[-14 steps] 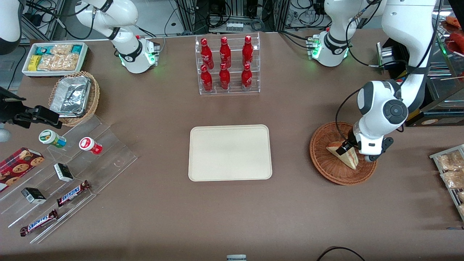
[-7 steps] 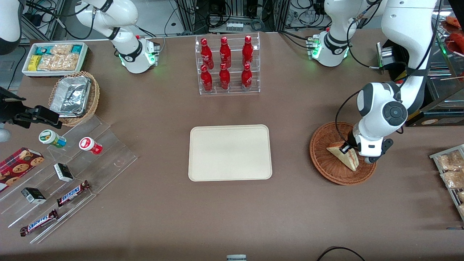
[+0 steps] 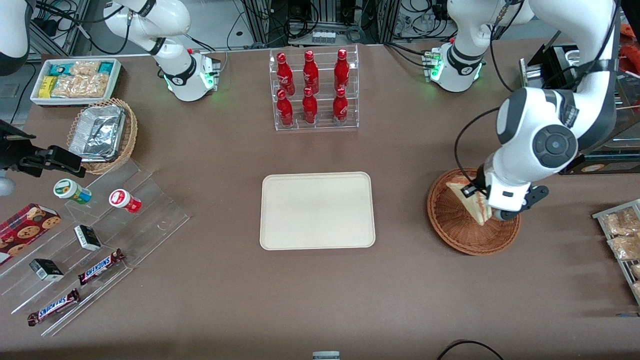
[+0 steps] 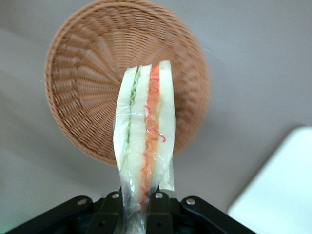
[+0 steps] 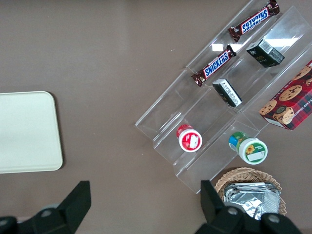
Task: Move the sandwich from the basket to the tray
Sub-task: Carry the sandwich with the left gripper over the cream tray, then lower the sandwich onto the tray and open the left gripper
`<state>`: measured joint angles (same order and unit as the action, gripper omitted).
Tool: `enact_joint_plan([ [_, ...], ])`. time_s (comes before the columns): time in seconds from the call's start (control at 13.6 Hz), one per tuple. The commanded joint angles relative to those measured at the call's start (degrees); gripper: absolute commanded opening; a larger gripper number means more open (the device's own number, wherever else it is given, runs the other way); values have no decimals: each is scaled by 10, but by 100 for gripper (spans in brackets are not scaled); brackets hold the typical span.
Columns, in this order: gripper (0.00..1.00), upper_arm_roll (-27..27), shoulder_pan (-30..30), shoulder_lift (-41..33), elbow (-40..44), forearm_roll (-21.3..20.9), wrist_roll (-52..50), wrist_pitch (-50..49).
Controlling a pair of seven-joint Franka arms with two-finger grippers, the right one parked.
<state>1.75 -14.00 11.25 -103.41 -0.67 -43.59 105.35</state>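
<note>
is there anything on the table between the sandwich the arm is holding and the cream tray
Nothing visible. The gripper holds the sandwich over the basket; only bare table separates it from the tray, which has nothing on it.

Seen from the table's middle in the front view, a clear rack [image 3: 313, 124] of red bottles [image 3: 310, 72] is standing at 12 o'clock. A tan basket [image 3: 129, 137] is holding a foil container [image 3: 97, 131] at 10 o'clock. Two Snickers bars [image 3: 101, 266] are lying on a stepped clear shelf [image 3: 150, 200] at 8 o'clock.
</note>
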Motion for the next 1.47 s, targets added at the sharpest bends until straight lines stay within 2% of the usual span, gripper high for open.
enact_joint_plan([
  [0.0, 0, -5, -68, 34, 51, -2, -25, -23],
  [0.44, 0, -5, -207, 158, 181, 8, -77, -18],
  [0.66, 0, -5, -248, 201, 202, 8, -88, 45],
  [1.17, 0, -6, -292, 293, 220, 1, -98, 174],
  [1.39, 0, -7, -312, 320, 239, -2, -97, 188],
])
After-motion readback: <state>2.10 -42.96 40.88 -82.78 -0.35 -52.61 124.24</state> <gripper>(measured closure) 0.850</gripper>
